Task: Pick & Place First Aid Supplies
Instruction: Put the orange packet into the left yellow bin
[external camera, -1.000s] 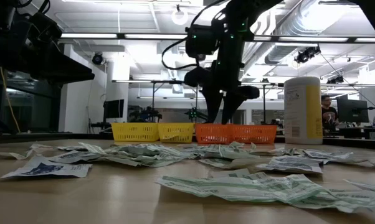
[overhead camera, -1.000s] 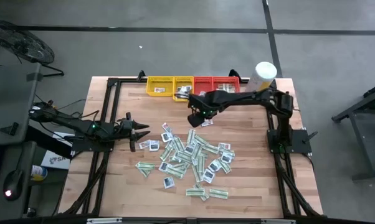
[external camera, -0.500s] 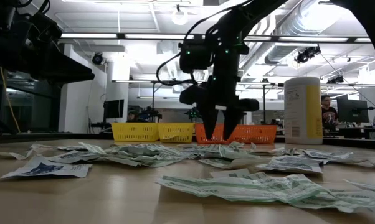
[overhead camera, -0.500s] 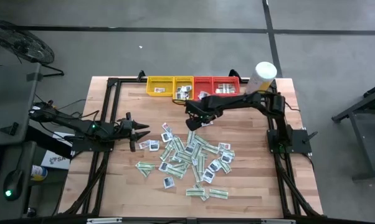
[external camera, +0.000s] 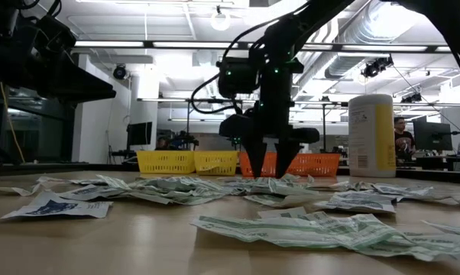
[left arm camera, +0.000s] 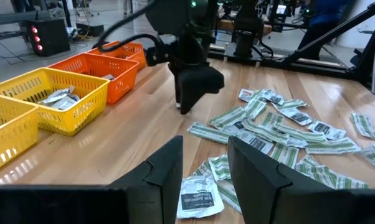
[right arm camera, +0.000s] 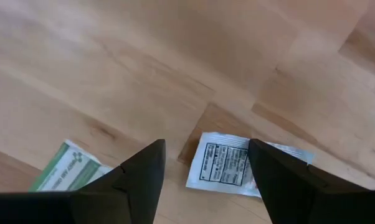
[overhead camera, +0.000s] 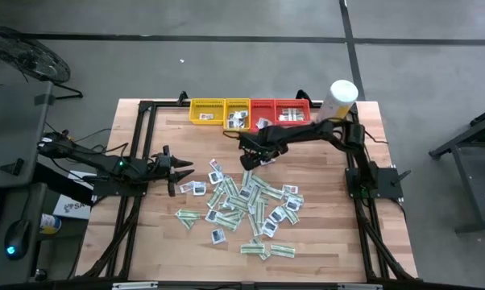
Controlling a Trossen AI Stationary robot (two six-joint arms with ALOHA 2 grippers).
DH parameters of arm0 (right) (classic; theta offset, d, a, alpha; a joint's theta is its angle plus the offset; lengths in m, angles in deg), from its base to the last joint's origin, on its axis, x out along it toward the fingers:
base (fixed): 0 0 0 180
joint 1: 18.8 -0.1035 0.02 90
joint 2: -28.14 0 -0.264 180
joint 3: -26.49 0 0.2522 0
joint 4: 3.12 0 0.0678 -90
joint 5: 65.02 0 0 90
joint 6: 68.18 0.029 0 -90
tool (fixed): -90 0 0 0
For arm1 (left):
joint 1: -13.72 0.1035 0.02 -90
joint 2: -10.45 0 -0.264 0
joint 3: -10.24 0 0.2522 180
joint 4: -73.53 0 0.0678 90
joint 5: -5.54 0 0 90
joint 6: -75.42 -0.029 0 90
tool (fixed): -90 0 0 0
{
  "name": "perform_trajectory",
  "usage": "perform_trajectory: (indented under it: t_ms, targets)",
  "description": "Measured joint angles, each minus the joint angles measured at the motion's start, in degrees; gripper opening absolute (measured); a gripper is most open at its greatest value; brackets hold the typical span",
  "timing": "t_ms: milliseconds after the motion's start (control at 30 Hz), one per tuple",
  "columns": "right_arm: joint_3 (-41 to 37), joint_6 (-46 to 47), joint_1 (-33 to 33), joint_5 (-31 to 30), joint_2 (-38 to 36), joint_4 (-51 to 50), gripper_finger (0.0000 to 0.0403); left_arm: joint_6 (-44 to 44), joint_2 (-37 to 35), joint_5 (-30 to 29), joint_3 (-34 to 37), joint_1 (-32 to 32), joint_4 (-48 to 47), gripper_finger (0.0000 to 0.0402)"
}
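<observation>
Even, bright overhead light falls on the wooden counter (overhead camera: 323,242) in the high view, with soft, short shadows and no glare. In the low view, ceiling lights (external camera: 220,21) glow at the upper centre of the frame and turn the right arm (external camera: 264,84) into a near silhouette; the nearest paper packets (external camera: 329,229) at the lower right blur. The right wrist view looks slightly soft, its dark fingers (right arm camera: 137,183) blurred at the bottom.
</observation>
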Motion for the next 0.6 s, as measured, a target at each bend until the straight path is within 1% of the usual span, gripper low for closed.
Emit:
perform_trajectory:
  t_ms: [167,267,367,600]
  targets:
    - [0.2,0.9,0.1,0.1,0.7,-0.7,0.0224,0.0,0.0,0.2,0.0,0.0,0.0,0.0127]
    - [0.2,0.9,0.1,-0.9,1.1,-1.3,0.0218,0.0,0.0,0.2,0.0,0.0,0.0,0.0127]
    - [0.3,0.0,0.1,-1.0,1.7,-2.7,0.0197,0.0,0.0,0.3,0.0,0.0,0.0,0.0127]
    - [0.3,-1.6,0.1,-0.3,2.4,-3.4,0.0130,0.0,0.0,0.3,0.0,0.0,0.0,0.0127]
